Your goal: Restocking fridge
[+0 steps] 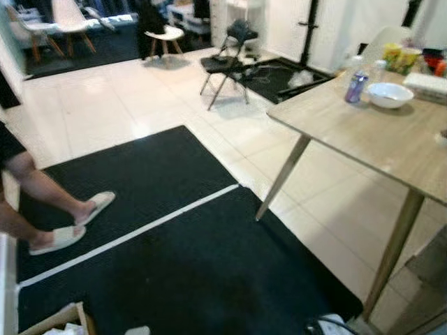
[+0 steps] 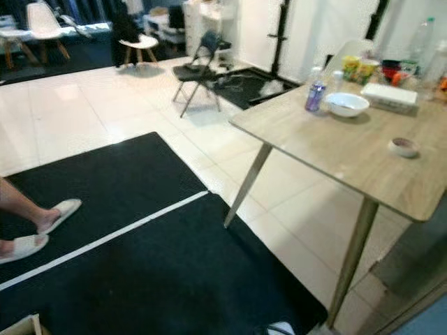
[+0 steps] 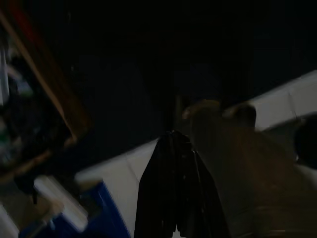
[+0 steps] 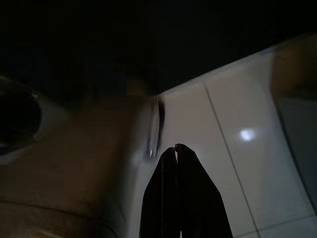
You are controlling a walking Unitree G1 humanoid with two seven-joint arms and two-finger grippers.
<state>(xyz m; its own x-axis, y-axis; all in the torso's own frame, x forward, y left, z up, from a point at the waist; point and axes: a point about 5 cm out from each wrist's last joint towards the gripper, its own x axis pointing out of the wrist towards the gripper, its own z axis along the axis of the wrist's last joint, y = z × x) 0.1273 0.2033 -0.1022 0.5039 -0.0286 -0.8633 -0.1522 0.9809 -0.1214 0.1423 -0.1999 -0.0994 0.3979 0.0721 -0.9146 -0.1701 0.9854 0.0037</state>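
A wooden table (image 2: 335,150) stands at the right. On it are a blue drink can (image 2: 316,95), a clear bottle (image 1: 378,70), a white bowl (image 2: 347,104), a roll of tape, a white box (image 2: 390,95) and some cups and jars (image 2: 360,68) at the far end. My left gripper (image 3: 173,135) hangs shut in the dark over black mat and pale tile. My right gripper (image 4: 175,149) hangs shut above white floor tiles. Both hold nothing.
A person's legs in white slippers (image 1: 77,223) step across the black mat (image 1: 181,265) with a white tape line (image 1: 140,230). A folding chair (image 1: 227,63) and more chairs (image 1: 63,24) stand farther back. A cardboard box corner (image 1: 59,322) sits at my left foot.
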